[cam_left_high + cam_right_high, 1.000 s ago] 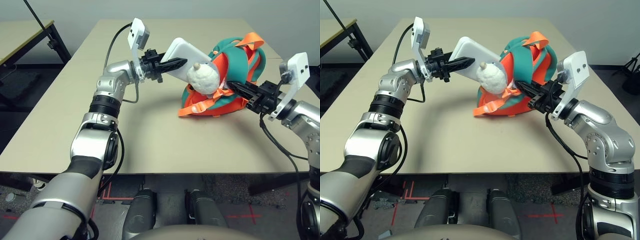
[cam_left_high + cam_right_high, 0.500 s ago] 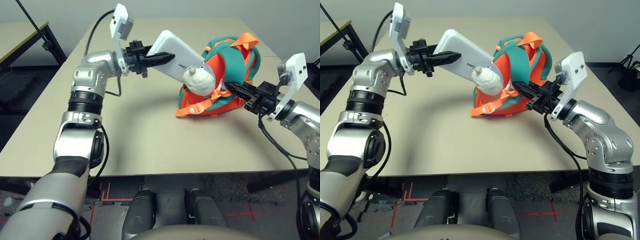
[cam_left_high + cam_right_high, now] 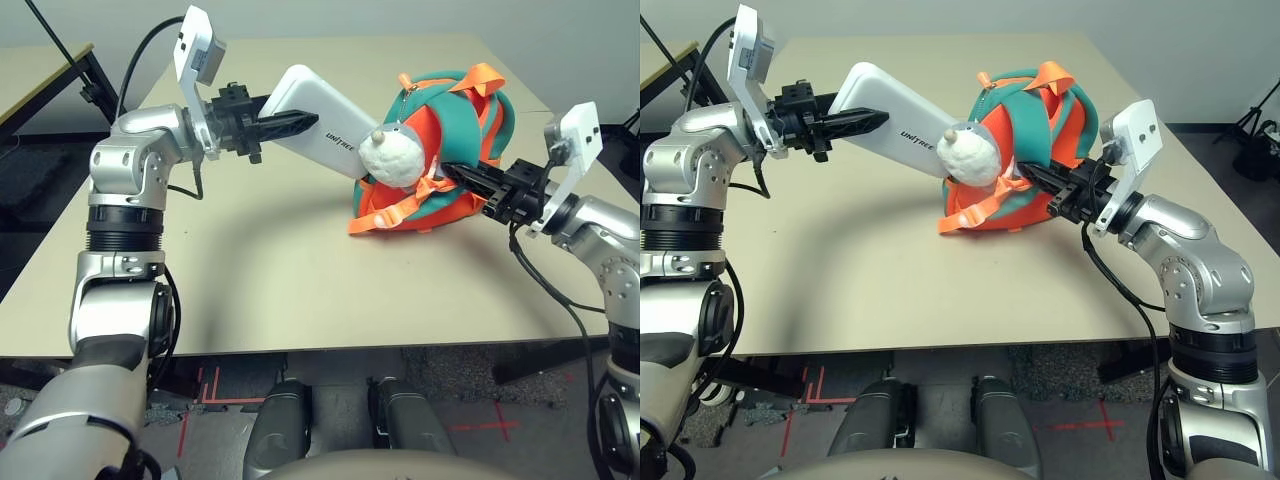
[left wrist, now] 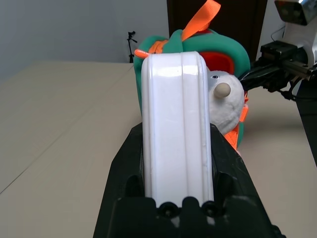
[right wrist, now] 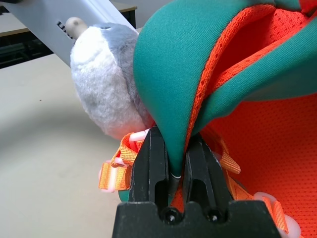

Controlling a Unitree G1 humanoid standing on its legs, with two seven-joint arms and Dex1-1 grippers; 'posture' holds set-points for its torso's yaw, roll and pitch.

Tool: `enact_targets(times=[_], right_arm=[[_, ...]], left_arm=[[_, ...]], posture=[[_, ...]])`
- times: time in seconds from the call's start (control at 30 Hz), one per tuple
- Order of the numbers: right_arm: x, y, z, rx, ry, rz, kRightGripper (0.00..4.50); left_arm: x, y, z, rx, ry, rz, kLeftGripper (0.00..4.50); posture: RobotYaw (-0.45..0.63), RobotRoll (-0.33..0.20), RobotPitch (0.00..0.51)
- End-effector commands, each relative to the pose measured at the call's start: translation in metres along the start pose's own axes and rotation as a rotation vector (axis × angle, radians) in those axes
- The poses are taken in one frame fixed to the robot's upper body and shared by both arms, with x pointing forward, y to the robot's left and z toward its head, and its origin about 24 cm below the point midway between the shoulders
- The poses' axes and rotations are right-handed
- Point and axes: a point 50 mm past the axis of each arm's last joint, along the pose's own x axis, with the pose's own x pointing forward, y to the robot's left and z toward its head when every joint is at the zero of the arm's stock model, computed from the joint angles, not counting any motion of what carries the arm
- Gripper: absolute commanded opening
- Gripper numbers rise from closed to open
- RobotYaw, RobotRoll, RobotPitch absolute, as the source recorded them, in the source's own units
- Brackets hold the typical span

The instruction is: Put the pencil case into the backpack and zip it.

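My left gripper (image 3: pixel 303 119) is shut on one end of the white pencil case (image 3: pixel 322 128), holding it in the air, slanted down toward the backpack (image 3: pixel 445 120). The case's far end passes behind the grey-white plush head (image 3: pixel 391 158), so I cannot tell whether it reaches into the opening. The teal and orange backpack lies on the table right of centre. My right gripper (image 3: pixel 452 171) is shut on the teal rim of its opening (image 5: pixel 168 99), with the orange lining (image 5: pixel 267 134) visible beside it. In the left wrist view the pencil case (image 4: pixel 177 124) sits edge-on between my black fingers (image 4: pixel 124 173).
The tan table (image 3: pixel 260 270) has free room in front of and to the left of the backpack. Orange straps (image 3: pixel 395 212) trail onto the table at the backpack's front. A second table with a black frame (image 3: pixel 45 75) stands off to the far left.
My left arm has drawn back to the left with the pencil case, so more of the case and its lettering now shows. The right gripper has kept its hold on the backpack.
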Motion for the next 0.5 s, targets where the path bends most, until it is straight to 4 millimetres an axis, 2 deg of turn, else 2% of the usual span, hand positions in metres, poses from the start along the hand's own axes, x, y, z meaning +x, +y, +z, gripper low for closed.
enact_targets(times=[0.03, 0.27, 0.5], right_arm=[[0.006, 0.003, 0.006, -0.024, -0.031, 0.041, 0.07], [0.006, 0.002, 0.007, -0.029, -0.029, 0.042, 0.07], [0.004, 0.003, 0.005, -0.030, -0.025, 0.032, 0.07]], left_arm=[[-0.004, -0.003, 0.014, 0.036, -0.062, 0.014, 1.40], [-0.004, 0.000, 0.019, 0.034, -0.120, 0.045, 1.40], [0.010, 0.003, 0.008, -0.022, -0.187, 0.033, 1.40]], posture=[[0.11, 0.000, 0.063], [0.11, 0.000, 0.061], [0.09, 0.000, 0.061]])
